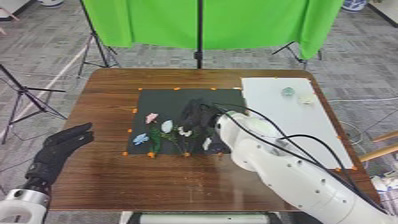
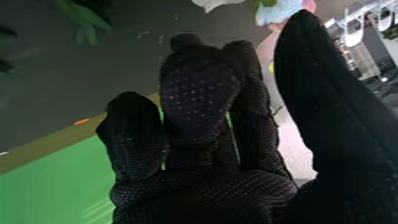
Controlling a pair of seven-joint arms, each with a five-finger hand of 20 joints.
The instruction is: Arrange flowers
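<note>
My right hand [image 1: 195, 116] is over the upper middle of the dark mat, just beyond the flowers. Below it on the mat lie a pink flower [image 1: 152, 118], a blue flower [image 1: 140, 139], a white flower [image 1: 167, 126] and more white blooms [image 1: 207, 143], with green stems [image 1: 155, 141] toward the near edge. In the right wrist view the hand [image 2: 200, 95] is partly closed, its thumb apart from the fingers. Past the fingertips are a pale blue bloom [image 2: 279, 11], a white petal [image 2: 213, 3] and green leaves [image 2: 89, 19]. My left hand [image 1: 64, 144] rests open at the table's left side.
The dark mat [image 1: 151, 100] is taped to the brown table [image 1: 107, 105]. To its right lies a white board [image 1: 266, 100] with a pale green item [image 1: 288, 91] and a cream-coloured one [image 1: 306, 100] near its far end. A green cloth [image 1: 160, 25] hangs behind the table.
</note>
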